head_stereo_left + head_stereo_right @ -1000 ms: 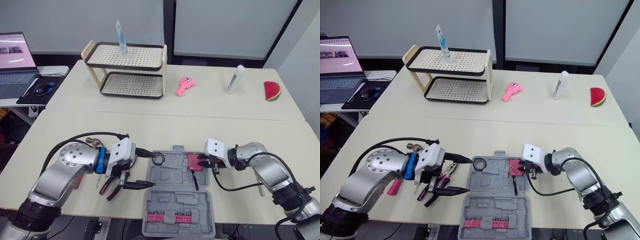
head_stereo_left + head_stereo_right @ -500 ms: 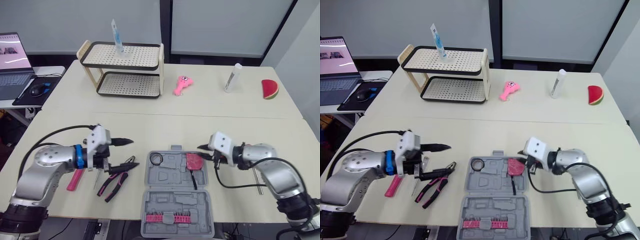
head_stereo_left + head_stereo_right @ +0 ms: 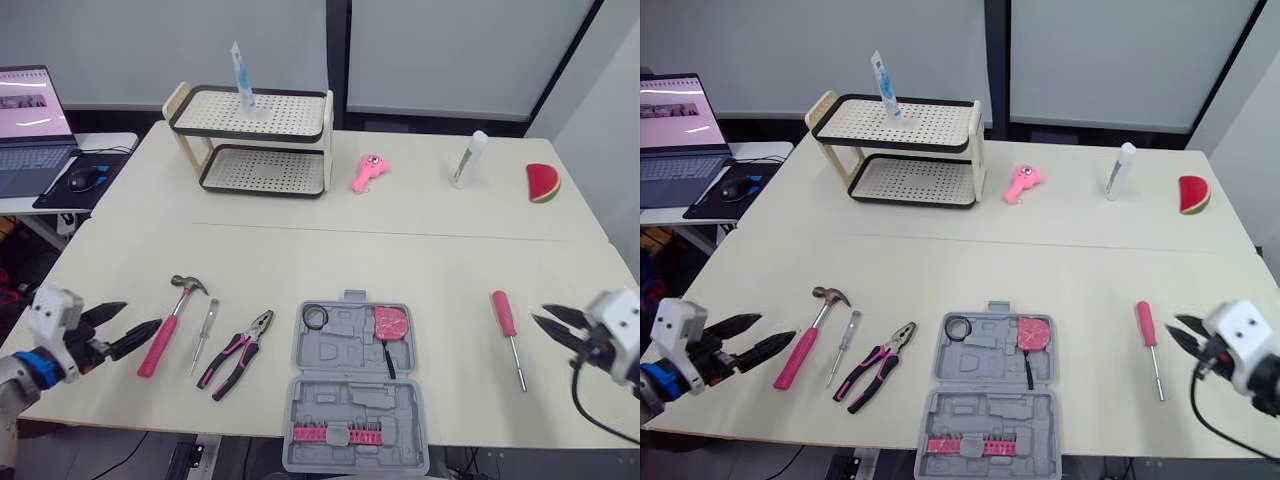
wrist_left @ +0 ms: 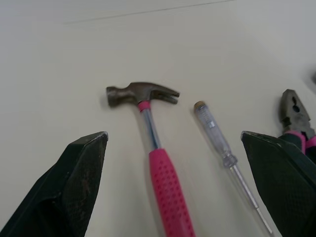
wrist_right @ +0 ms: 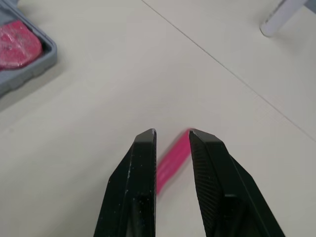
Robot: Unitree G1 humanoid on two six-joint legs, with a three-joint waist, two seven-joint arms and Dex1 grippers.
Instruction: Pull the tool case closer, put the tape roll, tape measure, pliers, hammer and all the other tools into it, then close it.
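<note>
Office-like lab: laptop (image 3: pixel 30 120), plain tables (image 3: pixel 400 260), window blinds (image 3: pixel 440 50).

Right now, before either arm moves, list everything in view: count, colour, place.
tool case: 1, grey, open, front centre
tape roll: 1, dark, in the case's far left corner
tape measure: 1, pink, in the case, right of the roll
bit strip: 1, pink, in the case's near half
hammer: 1, pink handle, left of the case
tester screwdriver: 1, clear, between hammer and pliers
pliers: 1, pink-black, just left of the case
pink screwdriver: 1, right of the case
rack: 1, cream-black, far left
tube: 1, white-blue, upright on the rack
toy: 1, pink, right of the rack
bottle: 1, white, far right
watermelon slice: 1, red, far right
laptop: 1, far left
mouse: 1, dark, beside the laptop
left gripper: black, open, near the hammer's handle
right gripper: black, mostly closed, near the pink screwdriver
</note>
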